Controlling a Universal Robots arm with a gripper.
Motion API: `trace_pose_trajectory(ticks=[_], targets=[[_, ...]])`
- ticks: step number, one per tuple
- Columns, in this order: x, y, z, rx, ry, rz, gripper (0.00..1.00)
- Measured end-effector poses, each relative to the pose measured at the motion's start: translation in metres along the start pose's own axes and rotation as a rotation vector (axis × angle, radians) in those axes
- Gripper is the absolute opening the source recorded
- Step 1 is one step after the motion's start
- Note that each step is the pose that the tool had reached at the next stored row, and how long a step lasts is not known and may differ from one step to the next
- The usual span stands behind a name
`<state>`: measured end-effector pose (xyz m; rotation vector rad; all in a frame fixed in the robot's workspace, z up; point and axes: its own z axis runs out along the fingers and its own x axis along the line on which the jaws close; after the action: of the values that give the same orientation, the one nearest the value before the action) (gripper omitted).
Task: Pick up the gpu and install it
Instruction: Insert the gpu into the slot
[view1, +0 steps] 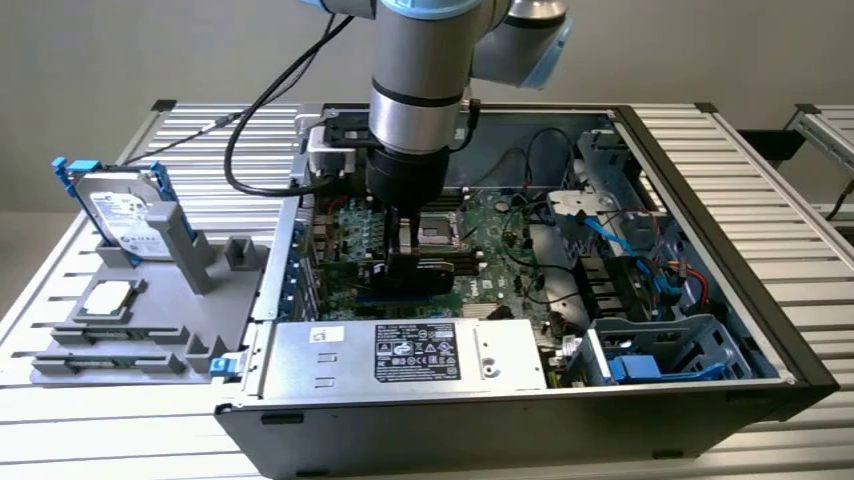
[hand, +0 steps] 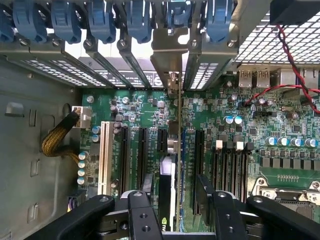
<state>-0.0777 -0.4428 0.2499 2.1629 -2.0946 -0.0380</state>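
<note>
Gripper (hand: 175, 186) is hanging partly open, straddling the gpu (hand: 178, 130) without clamping it; the card is standing on edge in a motherboard (hand: 250, 125) slot. Seating well likely means keeping it square, bracket meeting the rear opening

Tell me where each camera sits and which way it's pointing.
Exterior view: off the arm, raised, looking down into the open computer case; the robot arm comes down into it from above.
Wrist view: on the wrist inside the case, facing the main circuit board and rear slot covers; the pincer shows, its fingers apart.
Shared: the main circuit board, and the graphics card between the fingers.
</note>
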Motion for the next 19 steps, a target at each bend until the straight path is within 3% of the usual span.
trace_pose_trajectory(ticks=[7, 9, 12, 19], targets=[[0.0, 0.0037, -0.0015, 0.0238, 0.0021, -0.013, 0.47], [-0.0001, 0.0052, -0.0014, 0.0287, 0.0026, -0.015, 0.38], [-0.0003, 0.0073, -0.0013, 0.0337, 0.0033, -0.016, 0.27], [-0.0004, 0.01, -0.0011, 0.041, 0.0033, -0.018, 0.27]])
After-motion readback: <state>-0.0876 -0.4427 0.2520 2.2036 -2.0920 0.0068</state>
